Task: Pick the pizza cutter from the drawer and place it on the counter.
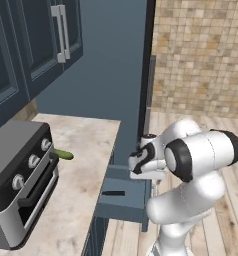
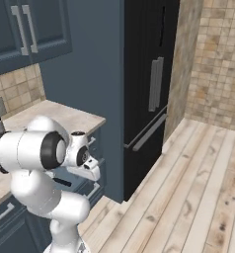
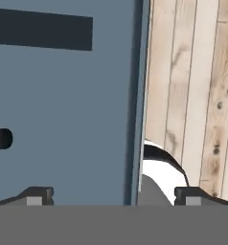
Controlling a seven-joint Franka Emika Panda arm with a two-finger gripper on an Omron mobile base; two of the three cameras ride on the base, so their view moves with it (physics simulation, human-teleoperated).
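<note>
Toaster oven: 1 grey-and-black toaster oven (image 1: 21,175) on the beige marbled stone bench (image 1: 86,150).
Vegetable: 1 green elongated vegetable (image 1: 63,154) beside it.
Drawer: 1 slate-blue box drawer (image 1: 123,200) pulled open past the bench edge.
Pizza cutter: thin black handle of the pizza cutter (image 1: 113,193) lies inside; wheel hidden.
Fingers: spread wide, empty, gripper (image 3: 111,196) above the drawer's floor-side rim.

This is a kitchen. Blue cupboards (image 1: 36,40) with silver handles hang on the wall at the left. Under them is a pale stone counter (image 1: 86,150) with a small grey oven (image 1: 21,175) on it. A tall black fridge (image 2: 149,89) stands to the right. The far wall (image 1: 201,55) has small tan tiles, and the floor (image 2: 188,188) is made of wood.
</note>
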